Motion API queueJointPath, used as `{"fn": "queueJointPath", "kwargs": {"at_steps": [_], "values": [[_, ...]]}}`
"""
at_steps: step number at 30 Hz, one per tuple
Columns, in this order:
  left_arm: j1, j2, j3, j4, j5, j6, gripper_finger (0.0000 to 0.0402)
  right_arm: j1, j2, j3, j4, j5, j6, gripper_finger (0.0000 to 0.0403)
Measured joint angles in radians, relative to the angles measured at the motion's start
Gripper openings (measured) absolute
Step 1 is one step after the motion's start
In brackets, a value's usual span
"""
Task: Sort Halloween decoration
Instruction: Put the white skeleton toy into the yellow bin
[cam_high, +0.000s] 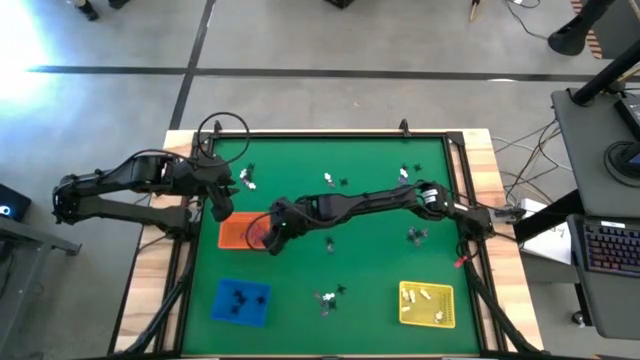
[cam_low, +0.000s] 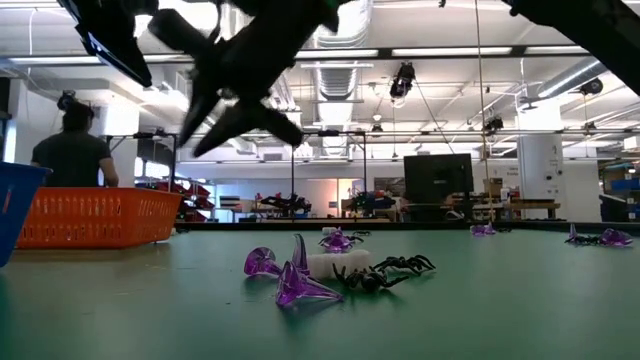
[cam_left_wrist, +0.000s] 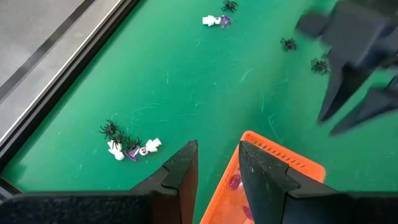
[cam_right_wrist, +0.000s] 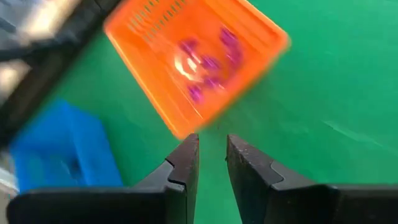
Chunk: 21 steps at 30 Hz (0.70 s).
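Several purple trinkets (cam_right_wrist: 208, 62) lie in the orange tray (cam_right_wrist: 155, 93).

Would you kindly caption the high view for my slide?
Right gripper open over the orange tray; left gripper beside it, trinkets scattered on green table.

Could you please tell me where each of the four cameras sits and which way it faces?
High view: overhead, straight down; both arms, left gripper, right gripper.
Low view: table height, level across green table into the room; arms overhead.
Left wrist: looks past its own fingers at orange tray.
Right wrist: looks past its own fingers at the orange and blue tray.
All four show the orange tray.
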Motion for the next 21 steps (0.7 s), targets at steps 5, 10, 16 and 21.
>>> {"fn": "queueJointPath", "kwargs": {"at_steps": [5, 10, 16, 21], "values": [[0.0, 0.015, 0.0, 0.004, 0.0, 0.0, 0.0098, 0.028, -0.022, 0.115, -0.33, 0.007, -0.065, 0.0078], [0.0, 0.05, 0.0, 0.005, 0.0, 0.001, 0.0098, 0.089, -0.033, 0.184, -0.559, 0.021, -0.059, 0.0072], [0.0, 0.067, 0.0, 0.023, 0.016, 0.008, 0.0098, 0.157, -0.033, 0.149, -0.679, 0.124, -0.022, 0.0068], [0.0, 0.059, 0.0, 0.058, 0.016, 0.011, 0.0098, 0.166, -0.032, 0.069, -0.673, 0.13, -0.007, 0.0068]]}}
